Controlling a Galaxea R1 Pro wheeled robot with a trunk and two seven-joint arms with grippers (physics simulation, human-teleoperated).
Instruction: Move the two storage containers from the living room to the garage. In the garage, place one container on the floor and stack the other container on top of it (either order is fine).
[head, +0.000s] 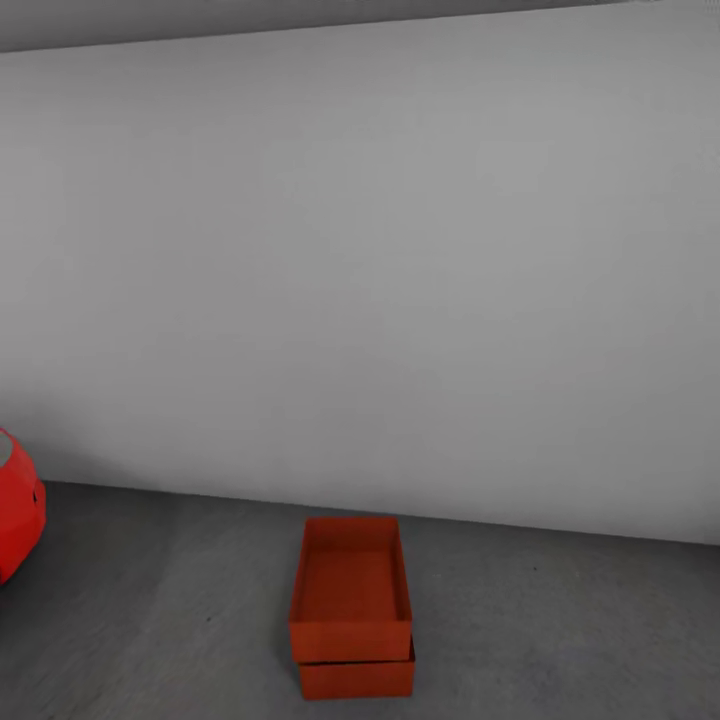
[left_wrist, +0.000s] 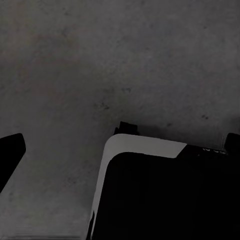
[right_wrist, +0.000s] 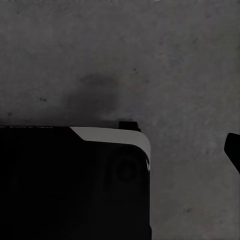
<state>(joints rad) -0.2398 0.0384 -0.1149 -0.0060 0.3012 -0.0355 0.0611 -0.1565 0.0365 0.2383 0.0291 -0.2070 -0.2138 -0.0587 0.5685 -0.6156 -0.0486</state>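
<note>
Orange-red and plain, the two rectangular open-topped storage containers sit one on the other on the dark grey, rough concrete floor (head: 560, 640) of the garage, just in front of the pale grey wall (head: 400, 250). The upper container (head: 351, 585) rests on the lower container (head: 358, 680), whose front wall peeks out beneath it; the top one looks shifted slightly to the robot's left and a little askew, so the two front faces do not line up exactly. That placement fits the task's end state, one box on concrete and its twin on top, and the stack looks stable enough to leave, as I judge it. At the head view's left edge the rounded nose of a red car (head: 18, 505) shows, well apart from the stack. Each wrist camera looks down at bare concrete past a black, white-edged part of the robot's base (left_wrist: 165, 195). Dark slivers at the edges of both wrist views may be fingertips, but I cannot tell how the fingers of either gripper stand; nothing is seen between them.
</note>
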